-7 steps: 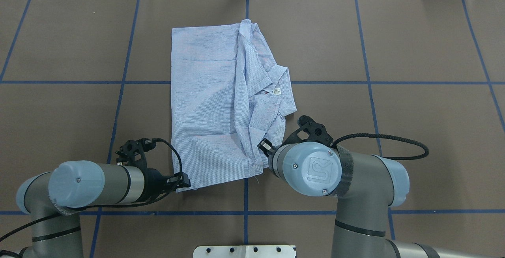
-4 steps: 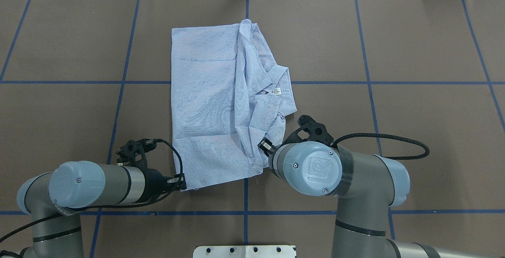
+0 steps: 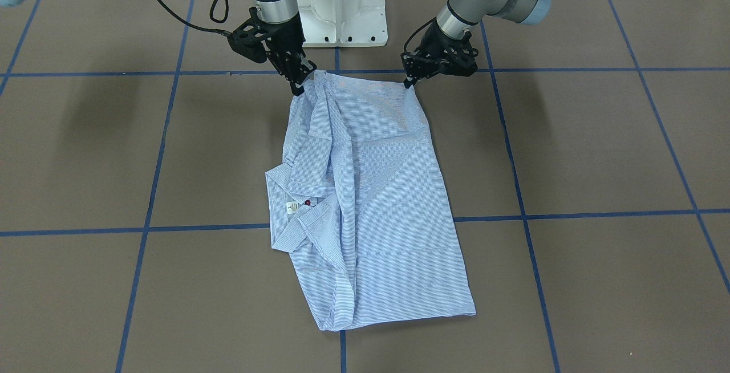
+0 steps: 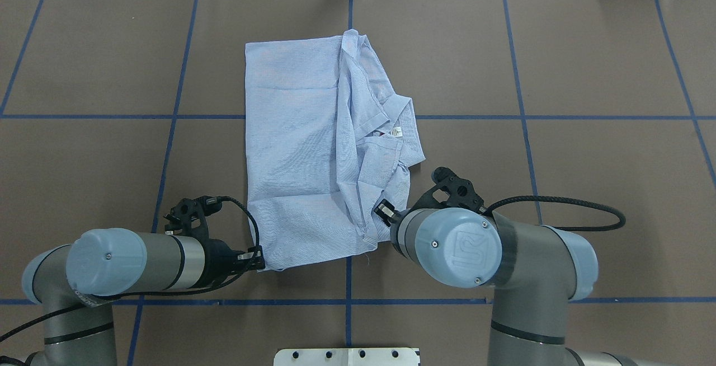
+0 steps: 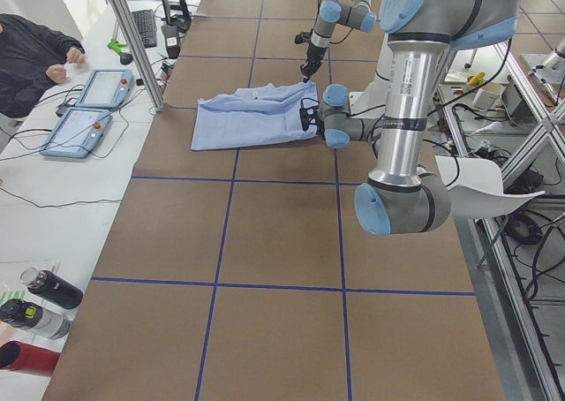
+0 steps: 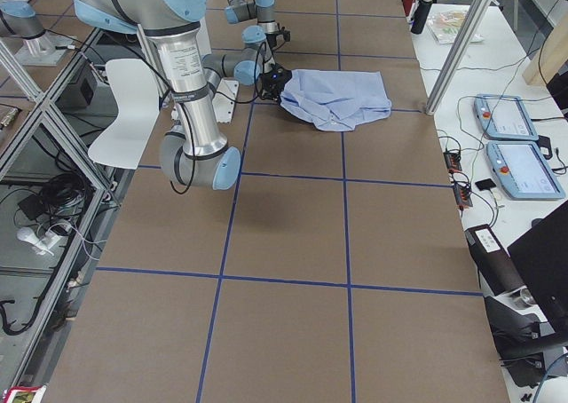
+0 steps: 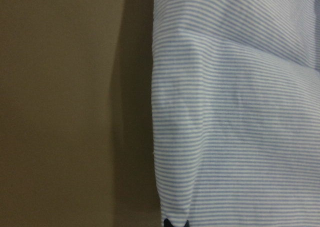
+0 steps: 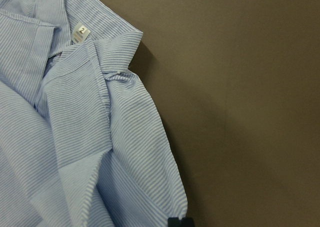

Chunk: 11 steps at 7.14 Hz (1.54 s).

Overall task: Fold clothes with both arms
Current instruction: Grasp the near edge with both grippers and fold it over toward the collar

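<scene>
The light blue striped shirt (image 4: 296, 148) lies folded into a long rectangle on the brown table, its collar and neck label (image 4: 396, 131) on its right side. In the front-facing view the shirt (image 3: 376, 202) stretches away from the robot. My left gripper (image 4: 260, 262) is shut on the shirt's near left corner, low over the table. My right gripper (image 3: 299, 88) is shut on the bunched near right corner. In the overhead view, the right wrist mostly hides it. Each wrist view shows striped cloth (image 7: 240, 112) (image 8: 75, 137) running into dark fingertips at the bottom edge.
Blue tape lines (image 4: 348, 276) cross the table. The white base pedestal (image 3: 342, 8) stands between the arms. Two teach pendants (image 5: 88, 109) lie on a side table on the operators' side, where a person's sleeve (image 5: 26, 56) shows. Bottles (image 5: 35, 304) stand there too.
The right arm has moved very slightly right, still holding the shirt's near right corner. The left gripper has shut on its corner.
</scene>
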Each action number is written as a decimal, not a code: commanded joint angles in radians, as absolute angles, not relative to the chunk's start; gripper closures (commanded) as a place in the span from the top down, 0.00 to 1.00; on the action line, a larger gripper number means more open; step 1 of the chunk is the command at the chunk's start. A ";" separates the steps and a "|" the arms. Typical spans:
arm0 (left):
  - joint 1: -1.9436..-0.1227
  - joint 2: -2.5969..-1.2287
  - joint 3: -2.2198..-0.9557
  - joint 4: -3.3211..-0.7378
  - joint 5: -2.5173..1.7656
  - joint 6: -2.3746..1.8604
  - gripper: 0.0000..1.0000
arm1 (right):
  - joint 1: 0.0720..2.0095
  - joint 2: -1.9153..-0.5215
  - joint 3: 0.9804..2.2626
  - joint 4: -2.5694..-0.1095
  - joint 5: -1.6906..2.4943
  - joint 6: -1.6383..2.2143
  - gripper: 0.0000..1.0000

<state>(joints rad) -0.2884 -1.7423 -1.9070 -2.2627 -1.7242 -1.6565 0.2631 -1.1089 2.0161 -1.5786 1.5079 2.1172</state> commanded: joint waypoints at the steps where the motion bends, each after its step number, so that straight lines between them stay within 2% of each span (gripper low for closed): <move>1: -0.284 -1.737 -1.986 -2.255 -1.727 -1.660 0.00 | 0.194 -1.146 2.193 -1.720 1.470 2.152 0.00; 3: -0.256 -1.738 -2.169 -2.089 -1.732 -1.661 0.00 | 0.114 -1.144 2.346 -1.860 1.439 2.197 0.00; 4: -0.256 -1.749 -2.260 -1.963 -1.761 -1.661 0.00 | 0.118 -1.135 2.394 -1.918 1.440 2.195 0.00; 5: -0.262 -1.781 -2.284 -1.883 -1.796 -1.658 0.00 | 0.144 -1.131 2.390 -1.931 1.448 2.192 0.00; 7: -0.352 -1.869 -2.244 -1.789 -1.796 -1.637 0.00 | 0.222 -1.103 2.317 -1.924 1.451 2.143 0.00; 9: -0.493 -2.094 -2.070 -1.663 -1.798 -1.510 0.00 | 0.380 -0.996 2.176 -1.918 1.517 2.033 0.00; 11: -0.621 -2.161 -1.897 -1.670 -1.799 -1.332 0.00 | 0.506 -0.942 2.018 -1.845 1.566 1.933 0.00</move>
<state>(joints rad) -0.5411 -2.0999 -2.0148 -1.6765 -1.7999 -1.4361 0.4278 -0.9763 2.1237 -1.9004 1.5403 1.9913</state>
